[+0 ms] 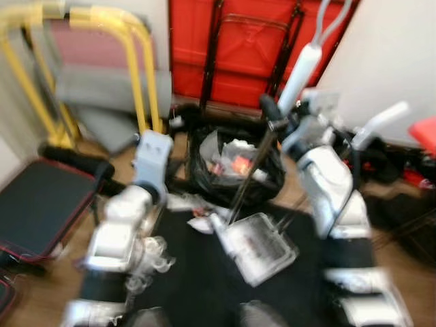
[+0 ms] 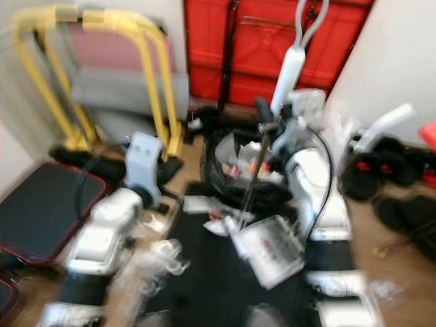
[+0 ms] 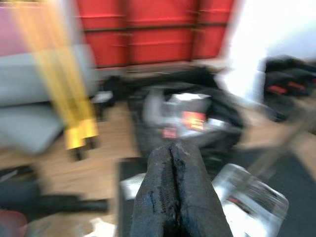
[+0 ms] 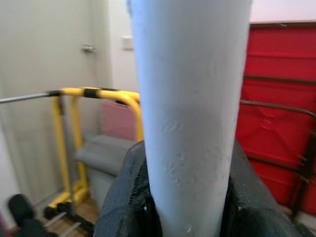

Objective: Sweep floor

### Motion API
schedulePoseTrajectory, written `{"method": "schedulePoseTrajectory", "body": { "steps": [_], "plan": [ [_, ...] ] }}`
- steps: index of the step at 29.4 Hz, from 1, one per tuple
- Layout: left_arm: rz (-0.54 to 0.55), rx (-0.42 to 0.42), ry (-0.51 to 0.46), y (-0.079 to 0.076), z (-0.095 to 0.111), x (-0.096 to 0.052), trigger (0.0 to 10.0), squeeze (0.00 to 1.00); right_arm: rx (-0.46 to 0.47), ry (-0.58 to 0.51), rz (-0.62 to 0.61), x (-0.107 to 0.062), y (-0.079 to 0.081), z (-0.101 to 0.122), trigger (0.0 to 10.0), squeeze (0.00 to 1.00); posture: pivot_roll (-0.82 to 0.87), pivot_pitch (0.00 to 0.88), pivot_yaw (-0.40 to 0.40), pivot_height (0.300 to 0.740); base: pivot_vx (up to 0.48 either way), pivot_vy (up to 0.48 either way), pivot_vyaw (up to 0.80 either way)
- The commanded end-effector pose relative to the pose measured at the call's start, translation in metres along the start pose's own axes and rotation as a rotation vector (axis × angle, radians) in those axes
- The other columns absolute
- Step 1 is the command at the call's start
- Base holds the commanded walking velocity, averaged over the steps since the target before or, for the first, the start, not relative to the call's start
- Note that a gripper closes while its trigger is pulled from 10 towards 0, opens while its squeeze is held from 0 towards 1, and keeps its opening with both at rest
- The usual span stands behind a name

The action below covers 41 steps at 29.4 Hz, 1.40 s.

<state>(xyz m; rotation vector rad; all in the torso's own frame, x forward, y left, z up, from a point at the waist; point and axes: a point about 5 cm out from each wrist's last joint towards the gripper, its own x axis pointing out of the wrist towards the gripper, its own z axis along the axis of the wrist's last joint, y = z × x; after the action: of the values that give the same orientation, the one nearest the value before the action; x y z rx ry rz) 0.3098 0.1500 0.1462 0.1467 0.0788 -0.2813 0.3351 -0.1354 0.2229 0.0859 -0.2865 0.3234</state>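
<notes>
White broom handle (image 4: 190, 113) clamped in my right gripper (image 4: 182, 197), fingers (image 4: 123, 197) wrapped around it; in the head views the handle (image 1: 300, 71) rises in front of the red panel (image 1: 245, 48). A thin dark rod (image 1: 248, 180) slants down to a clear plastic dustpan-like piece (image 1: 262, 248) on the black mat (image 1: 204, 272). Just behind it, a black trash bag (image 1: 235, 170) full of litter. My left gripper (image 3: 175, 197) is pressed together, empty, above the mat. Yellow frame (image 1: 136, 61) on my left. Views blurred.
</notes>
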Motion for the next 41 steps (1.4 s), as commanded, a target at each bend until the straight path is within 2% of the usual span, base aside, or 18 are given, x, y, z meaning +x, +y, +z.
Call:
{"method": "schedulePoseTrajectory", "body": {
  "steps": [1, 13, 16, 20, 21, 25, 26, 29, 31, 32, 34, 38, 40, 41],
  "plan": [
    [-0.020, -0.005, 0.009, -0.009, -0.002, 0.001, 10.0, 0.00, 0.003, -0.054, -0.018, 0.000, -0.004, 0.009, 10.0, 0.00, -0.12, 0.082, -0.122, 0.740, 0.000, 0.000, 0.00],
    [-0.019, 0.037, -0.006, -0.010, 0.004, -0.004, 10.0, 0.00, 0.011, -0.088, -0.038, 0.001, -0.008, 0.015, 10.0, 0.00, -0.11, 0.117, -0.122, 0.740, 0.000, 0.000, 0.00],
    [-0.030, 0.111, -0.015, -0.010, 0.009, -0.012, 10.0, 0.00, 0.028, -0.126, -0.055, 0.007, -0.012, 0.022, 10.0, 0.00, -0.10, 0.164, -0.123, 0.740, 0.000, 0.000, 0.00],
    [-0.037, 0.126, -0.020, -0.011, 0.011, -0.015, 10.0, 0.00, 0.036, -0.141, -0.058, 0.009, -0.013, 0.025, 10.0, 0.00, -0.09, 0.179, -0.122, 0.740, 0.000, 0.000, 0.00],
    [-0.038, 0.156, -0.024, -0.011, 0.013, -0.017, 10.0, 0.00, 0.045, -0.158, -0.056, 0.012, -0.013, 0.028, 10.0, 0.00, -0.09, 0.194, -0.120, 0.740, 0.000, -0.480, 0.00],
    [-0.034, 0.162, -0.030, -0.010, 0.015, -0.019, 10.0, 0.00, 0.063, -0.179, -0.050, 0.016, -0.013, 0.032, 10.0, 0.00, -0.08, 0.217, -0.115, 0.740, 0.000, -0.480, 0.00],
    [-0.023, 0.161, -0.029, -0.009, 0.018, -0.020, 10.0, 0.00, 0.092, -0.202, -0.040, 0.020, -0.012, 0.036, 10.0, 0.00, -0.08, 0.237, -0.114, 0.740, 0.000, 0.000, 0.00],
    [-0.023, 0.161, -0.029, -0.009, 0.018, -0.020, 10.0, 0.00, 0.092, -0.202, -0.040, 0.020, -0.012, 0.036, 10.0, 0.00, -0.08, 0.237, -0.114, 0.740, 0.000, 0.000, 0.00],
    [-0.057, 0.107, -0.043, -0.015, 0.022, -0.025, 10.0, 0.00, 0.190, -0.262, 0.015, 0.026, -0.006, 0.042, 10.0, 0.00, -0.07, 0.282, -0.108, 0.740, 0.000, 0.000, 0.00],
    [-0.057, 0.107, -0.043, -0.015, 0.022, -0.025, 10.0, 0.00, 0.190, -0.262, 0.015, 0.026, -0.006, 0.042, 10.0, 0.00, -0.07, 0.282, -0.108, 0.740, 0.000, 0.000, 0.00],
    [-0.157, 0.041, -0.061, -0.031, 0.024, -0.037, 10.0, 0.00, 0.301, -0.330, 0.082, 0.030, -0.001, 0.047, 10.0, 0.00, -0.06, 0.303, -0.109, 0.740, 0.000, 0.000, 0.00],
    [-0.212, 0.013, -0.068, -0.043, 0.025, -0.049, 10.0, 0.00, 0.354, -0.359, 0.113, 0.034, 0.003, 0.049, 10.0, 0.00, -0.05, 0.334, -0.109, 0.740, 0.000, 0.000, 0.00],
    [-0.212, 0.013, -0.068, -0.043, 0.025, -0.049, 10.0, 0.00, 0.354, -0.359, 0.113, 0.034, 0.003, 0.049, 10.0, 0.00, -0.05, 0.334, -0.109, 0.740, 0.000, 0.000, 0.00],
    [-0.213, 0.022, -0.063, -0.045, 0.024, -0.054, 10.0, 0.00, 0.380, -0.364, 0.127, 0.037, 0.005, 0.048, 10.0, 0.00, -0.04, 0.365, -0.114, 0.740, 0.000, 0.000, 0.00]
  ]
}}
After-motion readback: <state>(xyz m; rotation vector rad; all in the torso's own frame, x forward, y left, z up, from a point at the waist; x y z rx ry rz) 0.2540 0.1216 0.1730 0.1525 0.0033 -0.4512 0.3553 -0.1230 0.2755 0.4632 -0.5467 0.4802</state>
